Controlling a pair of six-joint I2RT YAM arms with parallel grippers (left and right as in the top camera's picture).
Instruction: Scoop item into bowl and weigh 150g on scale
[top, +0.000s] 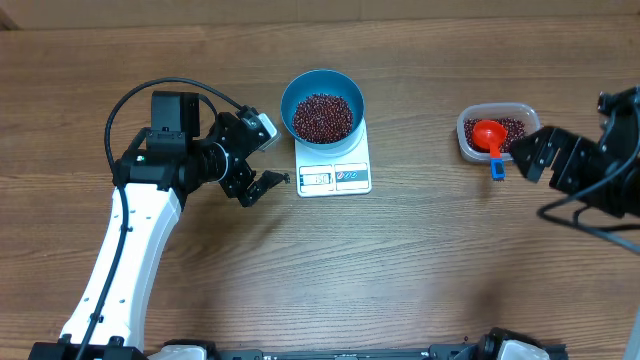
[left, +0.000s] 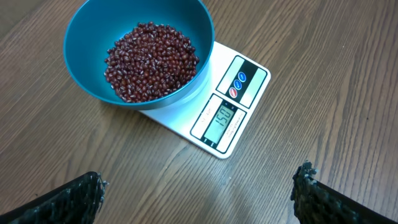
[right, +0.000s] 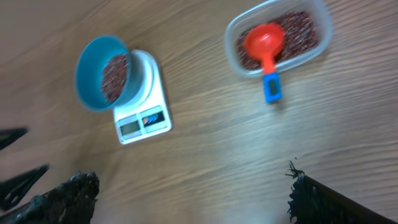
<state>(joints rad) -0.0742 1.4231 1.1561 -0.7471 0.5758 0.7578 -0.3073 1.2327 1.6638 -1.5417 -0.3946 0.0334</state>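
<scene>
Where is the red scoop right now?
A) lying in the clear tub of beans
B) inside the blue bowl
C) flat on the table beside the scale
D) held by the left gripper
A: the red scoop lies with its head in the clear tub, its blue handle end sticking out over the rim.

Red, blue-handled scoop in clear tub on wooden table.
</scene>
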